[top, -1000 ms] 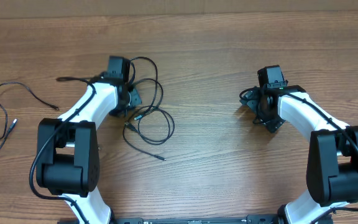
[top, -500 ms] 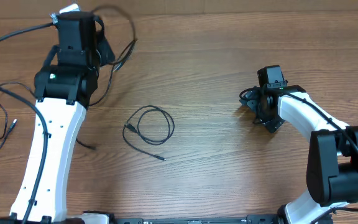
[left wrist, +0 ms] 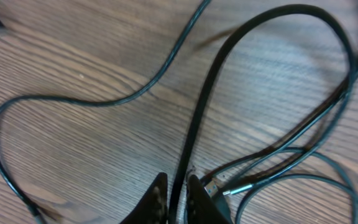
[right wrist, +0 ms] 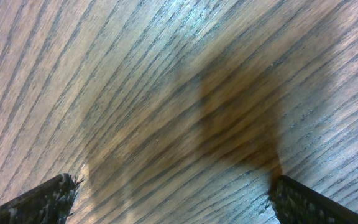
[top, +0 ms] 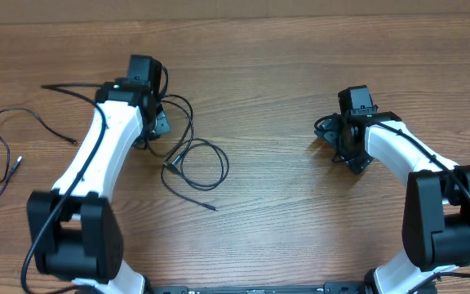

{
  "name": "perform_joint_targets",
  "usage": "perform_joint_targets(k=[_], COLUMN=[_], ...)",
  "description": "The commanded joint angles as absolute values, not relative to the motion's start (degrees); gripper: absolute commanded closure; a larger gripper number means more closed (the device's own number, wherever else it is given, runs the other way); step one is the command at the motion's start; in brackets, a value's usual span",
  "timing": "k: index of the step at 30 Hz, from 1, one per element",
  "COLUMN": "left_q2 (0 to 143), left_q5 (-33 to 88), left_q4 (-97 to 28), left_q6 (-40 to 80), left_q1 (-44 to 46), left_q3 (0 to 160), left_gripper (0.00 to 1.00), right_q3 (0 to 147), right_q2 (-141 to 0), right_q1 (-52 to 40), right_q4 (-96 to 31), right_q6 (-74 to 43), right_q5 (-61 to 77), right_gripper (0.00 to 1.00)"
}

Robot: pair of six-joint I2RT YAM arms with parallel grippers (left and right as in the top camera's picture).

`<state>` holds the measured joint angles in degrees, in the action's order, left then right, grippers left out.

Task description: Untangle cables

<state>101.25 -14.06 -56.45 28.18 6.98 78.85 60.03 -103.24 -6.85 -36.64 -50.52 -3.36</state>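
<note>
My left gripper (top: pixel 157 131) is shut on a thin black cable (left wrist: pixel 199 112), seen pinched between the fingers (left wrist: pixel 178 198) in the left wrist view. That cable arcs up and over to the right (top: pixel 188 110). A second black cable lies in a loose loop (top: pixel 198 163) just right of the gripper, with a silver-tipped plug (left wrist: pixel 235 190) near the fingers. A third cable (top: pixel 6 151) lies spread at the far left. My right gripper (top: pixel 343 145) is open and empty over bare wood (right wrist: pixel 179 124).
The table is brown wood (top: pixel 284 204). A thicker black cable (top: pixel 72 88) runs from the left arm toward the left. The loop cable's free end (top: pixel 210 207) points toward the front.
The left arm had swung up to the far left half a second ago carrying its cable. It has come back down beside the loop. The right arm has not moved.
</note>
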Motion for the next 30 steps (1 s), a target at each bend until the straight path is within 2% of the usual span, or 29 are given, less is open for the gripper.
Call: perform_joint_targets(k=[1, 2, 3, 4, 8, 13, 14, 15, 16, 17, 18, 22, 24, 26, 27, 28, 30], left_q2=[103.7, 104.4, 105.1, 106.1, 110.4, 117.0, 117.6, 118.1, 118.3, 118.5, 118.5, 118.5, 118.1, 118.0, 118.0, 118.0, 118.1], left_q5=[-10.8, -10.5, -10.5, -10.5, -11.1, -11.1, -11.0, -10.9, -10.8, -10.0, -8.2, 12.9, 22.4, 20.8, 18.0, 10.0, -1.8], left_q4=[-57.9, -59.1, -60.5, -60.8, -56.2, -47.6, -47.0, -46.4, -46.4, -46.4, -46.4, -45.1, -49.3, -53.5, -54.9, -57.1, -57.6], left_q6=[28.9, 28.9, 28.8, 27.2, 16.1, 11.6, 11.5, 11.5, 11.5, 11.5, 10.6, 2.5, 3.0, 3.2, 3.2, 3.2, 3.4], left_q1=[4.6, 3.9, 3.3, 2.9, 2.5, 0.7, 0.4, -0.1, -0.4, -1.0, -1.1, -1.4, -2.9, -3.3, -3.3, -3.3, -3.4], left_q3=[78.9, 78.9, 78.8, 78.5, 78.1, 78.1, 78.1, 78.1, 78.1, 78.1, 78.1, 79.9, 87.7, 94.8, 96.4, 97.8, 97.6], left_gripper=[0.68, 0.45, 0.10, 0.00, 0.00, 0.01, 0.07, 0.26, 0.41, 0.65, 0.96, 0.96, 0.96, 0.96, 0.92, 0.85, 0.82], right_q3=[59.2, 59.2, 59.2, 59.3, 59.2, 59.3, 59.3, 59.2, 59.2, 59.2, 59.2, 59.2, 59.3, 59.2, 59.3, 59.2, 59.2], right_q2=[-103.7, -103.7, -103.7, -103.7, -103.7, -103.7, -103.7, -103.7, -103.7, -103.7, -103.7, -103.7, -103.7, -103.7, -103.7, -103.7, -103.7], right_q1=[-7.0, -7.0, -7.0, -7.0, -7.0, -7.0, -7.0, -7.0, -7.0, -7.0, -7.0, -7.0, -7.0, -7.0, -7.0, -7.0, -7.0], right_q4=[-36.5, -36.5, -36.5, -36.5, -36.5, -36.5, -36.5, -36.5, -36.5, -36.5, -36.5, -36.5, -36.5, -36.5, -36.5, -36.5, -36.5], right_q6=[-51.0, -51.0, -51.0, -51.0, -51.0, -51.0, -51.0, -51.0, -51.0, -51.0, -51.0, -51.0, -51.0, -51.0, -51.0, -51.0, -51.0], right_q5=[-1.2, -1.2, -1.2, -1.2, -1.2, -1.2, -1.2, -1.1, -1.2, -1.2, -1.2, -1.2, -1.2, -1.2, -1.2, -1.2, -1.2], right_gripper=[0.00, 0.00, 0.00, 0.00, 0.00, 0.00, 0.00, 0.00, 0.00, 0.00, 0.00, 0.00, 0.00, 0.00, 0.00, 0.00, 0.00])
